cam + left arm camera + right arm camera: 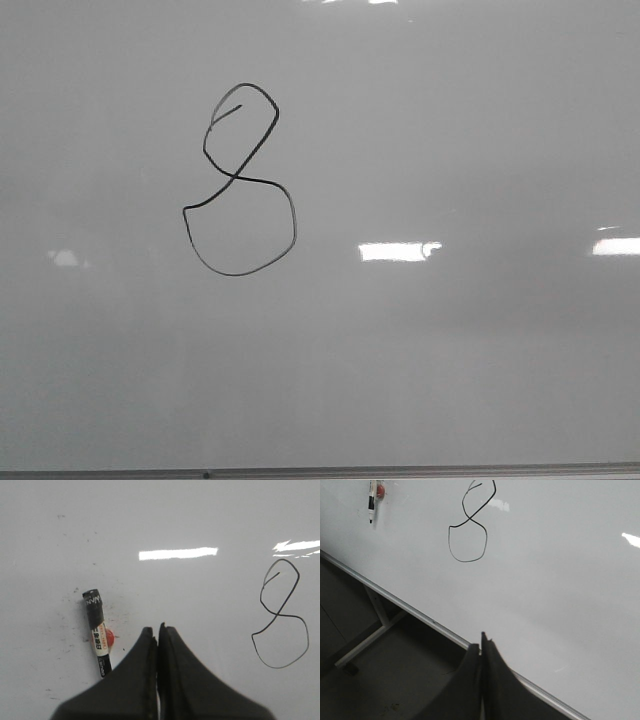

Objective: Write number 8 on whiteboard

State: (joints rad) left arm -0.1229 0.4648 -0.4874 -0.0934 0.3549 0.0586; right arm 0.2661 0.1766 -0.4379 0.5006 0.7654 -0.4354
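We see the number 8 (238, 182) fully drawn on the whiteboard (450, 350), left of centre in the front view: a small upper loop over a larger rounded lower one, the line closed and a little wobbly. We judge the writing itself done.

Our left gripper (158, 632) has its fingers pressed together with nothing between them, and our right gripper (482, 645) is likewise closed and empty. The black marker (96, 632) lies flat on the board, well left of the figure, beside a small red spot (109, 638); it looks uncapped, though we cannot be sure.

What could go wrong from here is mostly smudging. The ink may be fresh, and either arm sweeping low across the board could drag through the loops. The left gripper sits near the marker, so a careless retreat could knock it rolling towards the figure. The right gripper hangs by the board's near edge strip (395, 600), where a low move could catch it.
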